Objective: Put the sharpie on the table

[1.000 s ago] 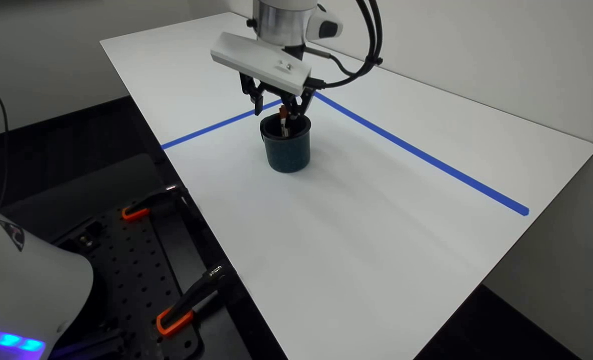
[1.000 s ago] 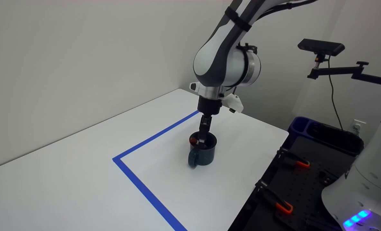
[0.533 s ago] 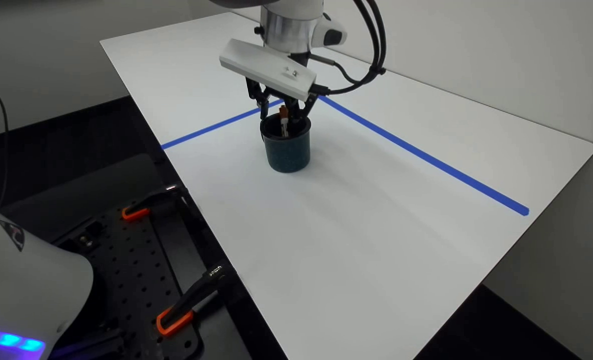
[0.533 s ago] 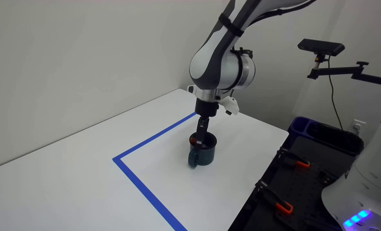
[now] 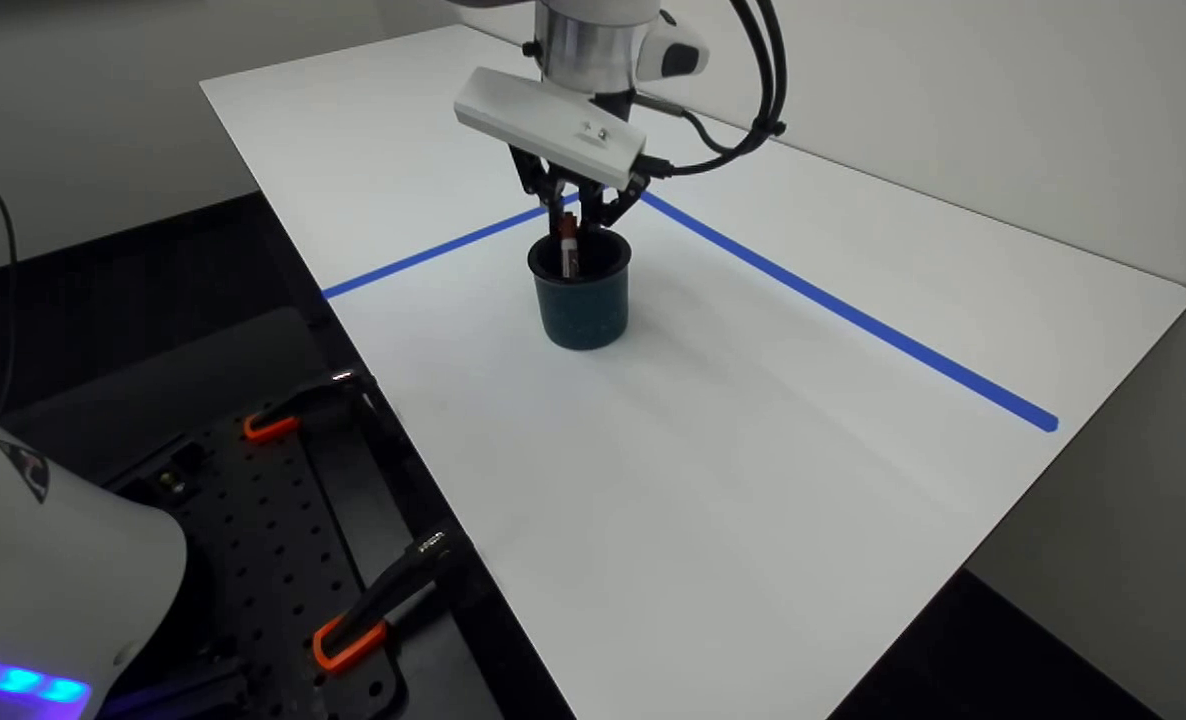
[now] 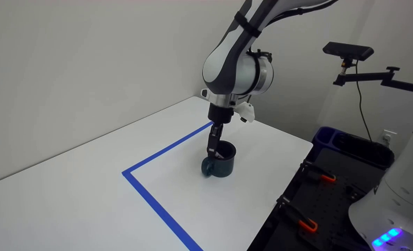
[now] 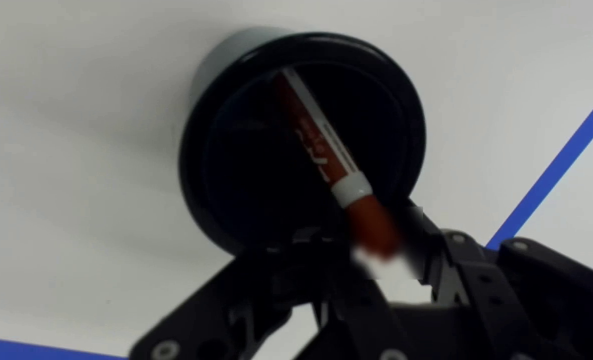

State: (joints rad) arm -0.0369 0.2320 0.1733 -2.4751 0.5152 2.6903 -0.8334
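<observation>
The sharpie [image 7: 321, 135], dark red with a white stripe, a white ring and a reddish-orange cap, leans inside the dark teal cup [image 7: 412, 115]. In an exterior view its cap and white band [image 5: 569, 258] stick up at the cup's mouth. In an exterior view only a light bit of it [image 6: 219, 156] shows. My gripper [image 7: 376, 225] points down at the cup's rim, its fingers close on both sides of the cap. It also shows in both exterior views [image 5: 570, 228] [image 6: 212, 152]. The cup stands upright on the white table [image 5: 703, 500]. The wrist view is blurred around the cap.
Blue tape lines [image 5: 833, 305] run across the table. A black perforated bench [image 5: 263, 540] with orange clamps [image 5: 348, 640] lies along the table's edge. A wall [image 6: 88, 62] stands behind the table. A camera on a stand [image 6: 348, 51] is beyond the bench.
My fingers have drawn together around the cap. The gripper has shifted, to the right in one exterior picture and to the left in another. The cup has slid slightly.
</observation>
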